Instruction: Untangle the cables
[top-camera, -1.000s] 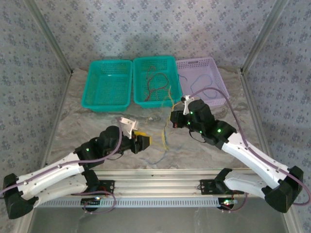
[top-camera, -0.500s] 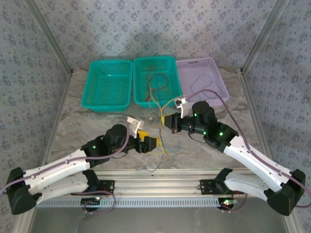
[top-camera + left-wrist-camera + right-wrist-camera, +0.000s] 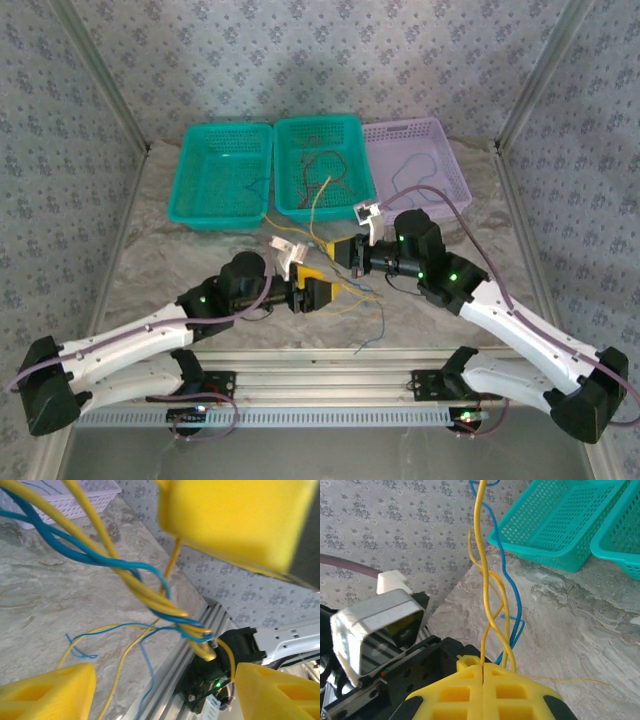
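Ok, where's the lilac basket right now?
In the top view, the lilac basket sits at the right end of the row of three baskets, right beside the middle teal basket.

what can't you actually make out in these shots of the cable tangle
- Top view: which of the yellow cables and blue cables crosses over which; the strands are too thin.
- Left wrist view: the yellow block at the top is blurred and too close to identify.
- Right wrist view: the yellow cables' upper run is cut off by the top edge, and the gripped part is hidden inside the shut right claw.
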